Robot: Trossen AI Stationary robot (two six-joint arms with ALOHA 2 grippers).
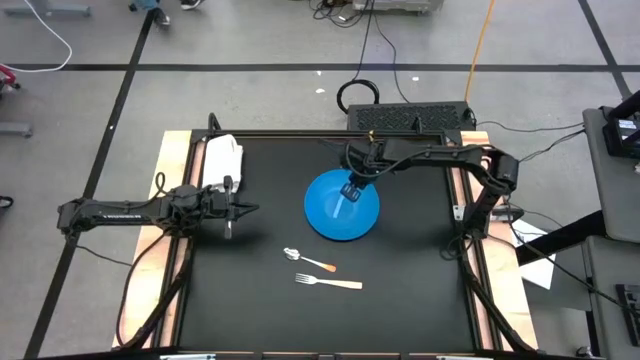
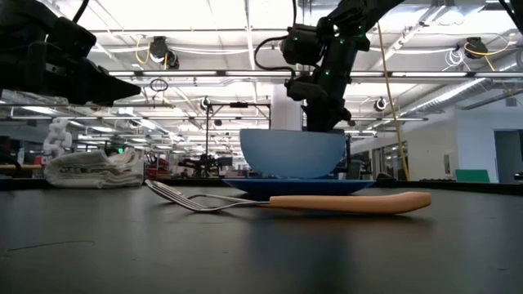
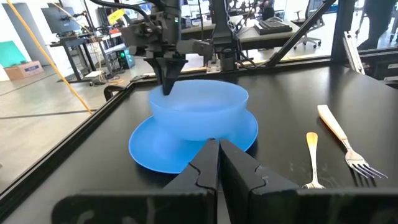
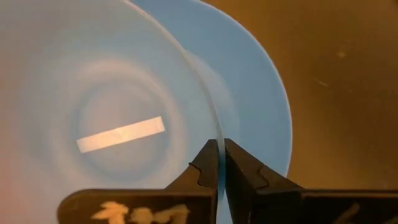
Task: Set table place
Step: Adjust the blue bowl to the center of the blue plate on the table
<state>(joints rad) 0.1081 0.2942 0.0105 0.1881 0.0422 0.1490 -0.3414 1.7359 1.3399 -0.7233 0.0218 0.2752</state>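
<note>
A light blue bowl (image 1: pixel 340 198) stands upright in a blue plate (image 1: pixel 335 233) at the middle of the black table (image 1: pixel 410 290). My right gripper (image 4: pixel 221 144) slants down from the far right. It is shut, with its tips at the bowl's far rim (image 3: pixel 163 94). At the table's left side my left gripper (image 3: pixel 217 146) is shut and level, pointing at the bowl with nothing in it. Nearer the front edge a spoon (image 1: pixel 308 260) and a wooden-handled fork (image 1: pixel 328 282) lie flat on the table. My right gripper's shut fingertips (image 3: pixel 168 89) stand right at the bowl's far rim (image 4: pixel 214 127), coming from above at a slant. I cannot tell whether they touch it. The bowl sits level in the plate.
A folded white cloth (image 1: pixel 222 160) lies at the table's far left corner. Light wooden strips (image 1: pixel 180 150) run along the left and right sides. Cables and a black box (image 1: pixel 410 115) sit beyond the far edge.
</note>
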